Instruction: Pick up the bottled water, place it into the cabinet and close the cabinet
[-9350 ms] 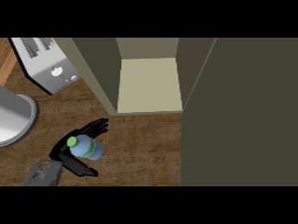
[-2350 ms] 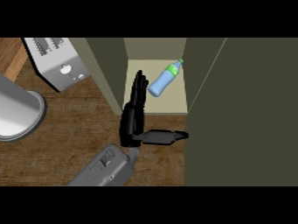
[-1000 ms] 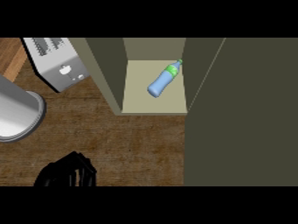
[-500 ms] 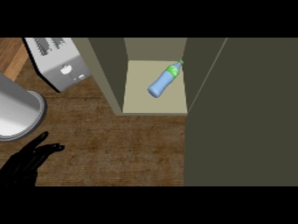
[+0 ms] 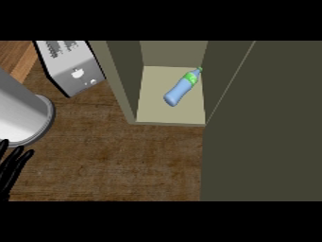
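Observation:
The bottled water [image 5: 180, 89] is blue with a green label and cap. It lies on its side on the pale shelf of the cabinet [image 5: 156, 114], cap pointing to the upper right. The cabinet stands open, and its dark door panel [image 5: 271, 123] fills the right of the view. My left hand [image 5: 0, 171] shows at the lower left edge, open with fingers straight and pointing up, far from the bottle and holding nothing. My right hand is out of view.
A large silver cylinder [image 5: 10, 111] lies at the left, just above my left hand. A silver boxy appliance [image 5: 70, 67] stands at the upper left beside the cabinet's side wall [image 5: 122, 80]. The wooden counter [image 5: 122, 160] spans the lower middle.
My left hand has slid further left toward the view's lower left corner, fingers still straight. The bottle has stayed put on the cabinet shelf.

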You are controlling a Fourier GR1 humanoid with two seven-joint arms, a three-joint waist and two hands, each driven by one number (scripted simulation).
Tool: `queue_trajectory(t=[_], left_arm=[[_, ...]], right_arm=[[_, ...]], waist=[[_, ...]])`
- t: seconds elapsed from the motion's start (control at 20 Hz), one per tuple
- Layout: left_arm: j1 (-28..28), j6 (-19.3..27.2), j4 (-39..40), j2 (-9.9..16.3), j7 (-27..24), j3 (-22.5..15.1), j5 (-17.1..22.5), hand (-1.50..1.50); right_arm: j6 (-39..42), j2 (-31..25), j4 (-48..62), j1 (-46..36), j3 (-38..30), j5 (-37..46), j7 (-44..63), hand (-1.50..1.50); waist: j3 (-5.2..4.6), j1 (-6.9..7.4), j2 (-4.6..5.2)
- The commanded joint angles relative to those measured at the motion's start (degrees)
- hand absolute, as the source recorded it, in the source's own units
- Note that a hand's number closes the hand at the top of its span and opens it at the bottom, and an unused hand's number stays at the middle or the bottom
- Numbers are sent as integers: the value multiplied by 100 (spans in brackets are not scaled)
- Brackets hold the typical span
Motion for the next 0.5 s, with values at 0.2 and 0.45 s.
queue_trajectory(t=[0.2, 0.45], left_arm=[[418, -500, -57, 342, -44, 469, 416, -150], [686, -672, 5, 488, -148, 668, 440, -150]], right_arm=[[-440, -264, -1441, -864, 528, 924, 819, 150], [-912, -186, -1236, -1402, 1052, 962, 1209, 150]], waist=[[-37, 115, -41], [-48, 126, -67]])
